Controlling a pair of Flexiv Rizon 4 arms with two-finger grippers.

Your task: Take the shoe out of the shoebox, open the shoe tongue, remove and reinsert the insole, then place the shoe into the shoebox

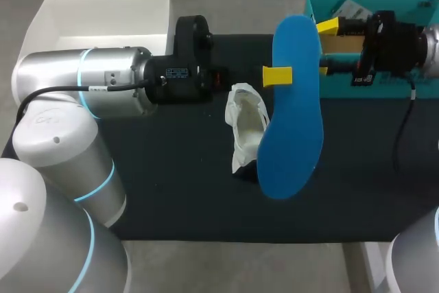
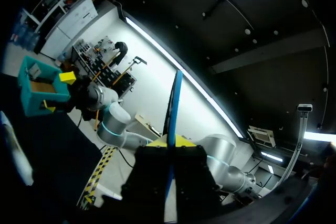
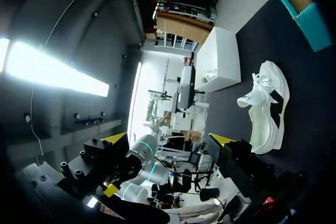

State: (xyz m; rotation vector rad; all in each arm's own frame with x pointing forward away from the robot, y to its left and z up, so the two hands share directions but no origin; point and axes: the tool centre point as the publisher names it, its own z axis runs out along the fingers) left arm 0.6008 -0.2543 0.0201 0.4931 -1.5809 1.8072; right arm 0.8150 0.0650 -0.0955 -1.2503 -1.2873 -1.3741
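Note:
My left gripper [image 1: 278,75] is shut on a blue insole [image 1: 296,108], holding it up above the table, broad side to the head camera. In the left wrist view the insole [image 2: 173,108] shows edge-on, rising from between the yellow tips of that gripper [image 2: 170,142]. A white shoe [image 1: 247,128] lies on the dark mat, partly hidden behind the insole; the right wrist view shows this shoe [image 3: 268,103] too. My right gripper [image 1: 326,49] stands open just right of the insole, in front of the teal shoebox [image 1: 398,80]. Nothing is between its fingers [image 3: 168,139].
A white open box [image 1: 103,22] stands at the back left of the table. The teal shoebox [image 2: 37,93] holds brown card and paper. The dark mat [image 1: 171,183] covers the table, and my left arm [image 1: 103,87] spans its left half.

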